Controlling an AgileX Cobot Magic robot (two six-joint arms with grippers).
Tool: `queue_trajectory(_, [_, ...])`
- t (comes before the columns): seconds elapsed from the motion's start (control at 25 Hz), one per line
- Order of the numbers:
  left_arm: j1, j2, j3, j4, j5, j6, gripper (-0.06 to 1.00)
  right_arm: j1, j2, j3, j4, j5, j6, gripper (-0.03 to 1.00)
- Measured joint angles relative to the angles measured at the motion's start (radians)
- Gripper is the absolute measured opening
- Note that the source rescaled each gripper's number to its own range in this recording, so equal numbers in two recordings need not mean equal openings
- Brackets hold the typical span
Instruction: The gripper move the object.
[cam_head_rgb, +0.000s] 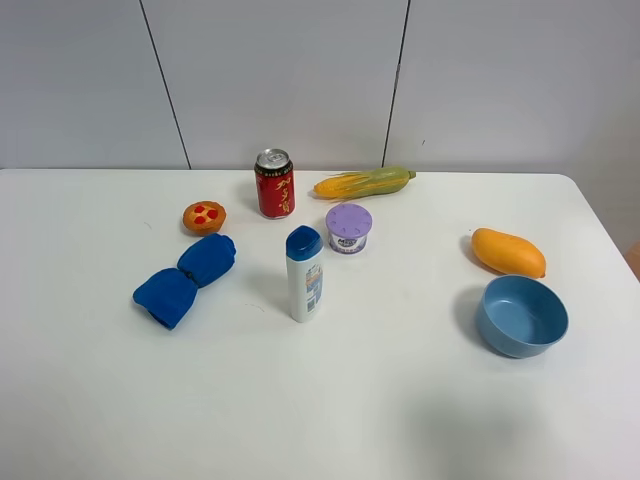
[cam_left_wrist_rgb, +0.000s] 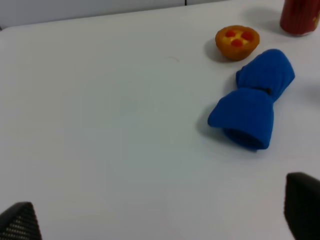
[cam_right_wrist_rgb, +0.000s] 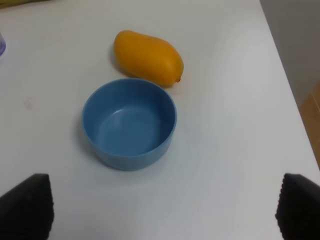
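The orange-yellow mango lies on the white table at the right, just behind the blue bowl. In the right wrist view the mango lies beside the empty bowl, apart from it or barely touching. My right gripper is open, its two dark fingertips wide apart, short of the bowl and empty. My left gripper is open and empty over bare table, near the blue cloth. Neither gripper shows in the exterior high view.
A red can, corn cob, purple-lidded cup, white bottle with blue cap, small orange tart and rolled blue cloth stand mid-table. The table's right edge runs close to the mango.
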Motion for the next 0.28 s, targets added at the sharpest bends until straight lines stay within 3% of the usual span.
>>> queue_trajectory(0.28, [0.000,0.000,0.000,0.000,0.000,0.000,1.00,0.000,0.000,0.000,0.000,0.000,0.000,0.79])
